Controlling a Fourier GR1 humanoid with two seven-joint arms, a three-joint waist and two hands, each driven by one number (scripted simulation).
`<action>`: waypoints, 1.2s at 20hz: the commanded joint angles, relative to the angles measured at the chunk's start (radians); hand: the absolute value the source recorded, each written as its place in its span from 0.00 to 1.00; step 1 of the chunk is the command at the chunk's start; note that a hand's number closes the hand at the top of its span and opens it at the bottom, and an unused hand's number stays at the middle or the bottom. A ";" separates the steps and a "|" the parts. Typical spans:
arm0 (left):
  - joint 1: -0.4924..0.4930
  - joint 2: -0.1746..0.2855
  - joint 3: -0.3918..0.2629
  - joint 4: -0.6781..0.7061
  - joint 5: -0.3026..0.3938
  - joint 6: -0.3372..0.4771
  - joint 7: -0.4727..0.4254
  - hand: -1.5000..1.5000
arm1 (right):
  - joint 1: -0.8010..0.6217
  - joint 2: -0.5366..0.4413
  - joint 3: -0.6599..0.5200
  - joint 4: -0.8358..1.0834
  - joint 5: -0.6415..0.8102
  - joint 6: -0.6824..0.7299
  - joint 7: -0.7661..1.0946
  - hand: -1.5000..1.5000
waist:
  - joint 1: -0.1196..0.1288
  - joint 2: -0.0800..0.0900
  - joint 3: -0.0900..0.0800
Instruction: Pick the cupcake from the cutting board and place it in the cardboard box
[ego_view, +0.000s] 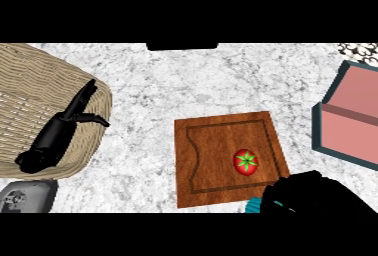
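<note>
Cupcake (254, 205): in the head view only a sliver of its teal wrapper shows, at the near right corner of the cutting board (214, 150), mostly hidden under the right hand (317, 192). That hand's fingers curl round the cupcake and grasp it, so the step in hand looks like the pick itself, with the lift already made as far as I can judge.

The next move calls for carrying the cupcake right and farther away to the box (353, 131). The box stands at the right edge, its pink inside facing up and its walls teal. The hand must clear the box's near wall before lowering.

A tomato (246, 161) lies on the board just beyond the hand, to its left. It is close enough to be nudged, though it lies off the straight way to the box.

At the left a woven basket (29, 65) sits on the marbled counter (221, 80). The left hand (55, 137) rests over it with fingers straight and released, well apart from the work.
</note>
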 joint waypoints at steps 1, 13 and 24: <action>-0.034 0.013 -0.001 0.018 -0.007 -0.012 0.028 0.50 | 0.092 -0.012 -0.240 -0.060 -0.168 -0.051 0.041 1.00 | -0.002 0.008 0.001; -0.010 0.009 -0.043 -0.030 -0.006 -0.013 0.023 0.50 | -0.154 -0.083 -0.702 0.446 -0.504 0.094 0.003 1.00 | 0.063 0.012 -0.001; -0.074 -0.007 -0.072 0.025 -0.007 0.008 0.036 0.50 | -0.248 -0.317 -0.624 0.938 -0.358 0.342 -0.290 1.00 | 0.074 0.017 -0.001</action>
